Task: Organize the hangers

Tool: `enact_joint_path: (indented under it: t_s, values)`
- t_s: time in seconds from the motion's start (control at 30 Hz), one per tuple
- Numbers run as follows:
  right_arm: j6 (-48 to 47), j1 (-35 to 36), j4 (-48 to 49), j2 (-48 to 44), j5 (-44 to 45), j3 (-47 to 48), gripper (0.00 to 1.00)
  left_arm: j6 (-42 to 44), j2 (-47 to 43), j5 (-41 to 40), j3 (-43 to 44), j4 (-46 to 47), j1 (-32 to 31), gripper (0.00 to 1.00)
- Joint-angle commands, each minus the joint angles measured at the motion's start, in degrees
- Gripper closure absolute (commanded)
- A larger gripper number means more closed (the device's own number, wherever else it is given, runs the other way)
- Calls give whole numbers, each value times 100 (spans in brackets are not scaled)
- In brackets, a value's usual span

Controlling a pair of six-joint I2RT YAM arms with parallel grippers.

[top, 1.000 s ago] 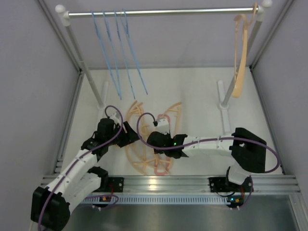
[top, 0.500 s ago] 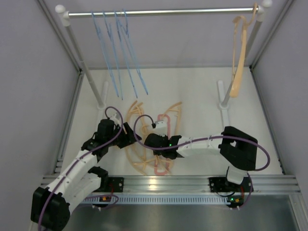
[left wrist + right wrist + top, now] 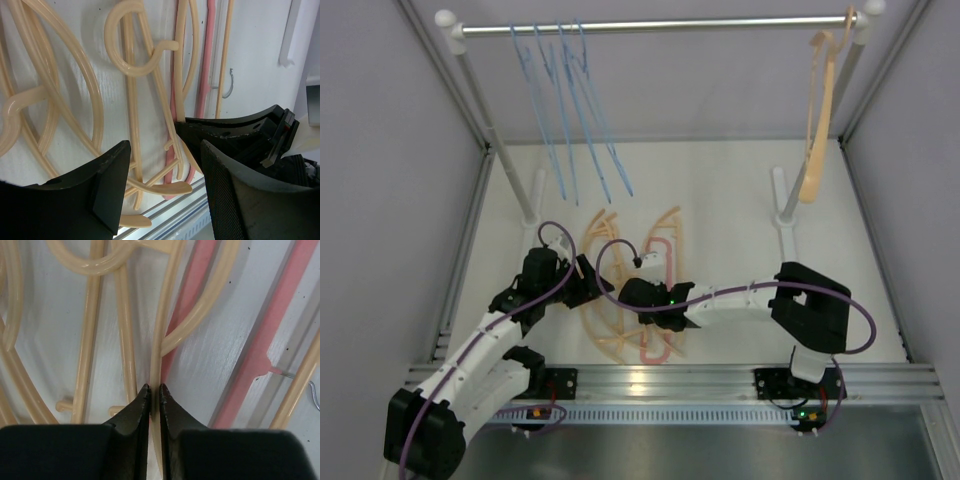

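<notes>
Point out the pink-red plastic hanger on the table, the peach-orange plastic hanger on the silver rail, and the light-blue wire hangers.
pink-red plastic hanger (image 3: 275, 315): right wrist view, straight arm.
peach-orange plastic hanger (image 3: 809, 185): top external view, lower end.
light-blue wire hangers (image 3: 570, 65): top external view, upper wires.

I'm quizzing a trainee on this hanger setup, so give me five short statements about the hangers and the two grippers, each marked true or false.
1. The thin light-blue wire hangers hang from the long silver rail. True.
2. The right gripper stands open above the pile. False: it is pinched shut on a bar of a peach plastic hanger lying on the white table.
3. A second peach plastic hanger hangs at the rail's right end. True.
4. The pink plastic hanger with metal hook hangs on the rail. False: it lies on the table among the peach ones.
5. The left gripper grips a hanger. False: its jaws stand open, holding nothing.
</notes>
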Motion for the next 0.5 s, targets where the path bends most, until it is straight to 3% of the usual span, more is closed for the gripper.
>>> enact_joint_path:
  t_s: [0.0, 0.07, 0.47]
  values:
    - [45, 109, 338, -71, 22, 54, 96, 19, -49, -6, -43, 222, -3, 37]
    - [45, 109, 233, -167, 48, 54, 100, 19, -49, -6, -34, 231, 6, 37]
    - [19, 135, -462, -1406, 356, 36, 100, -25, -128, 12, -8, 222, -3, 37]
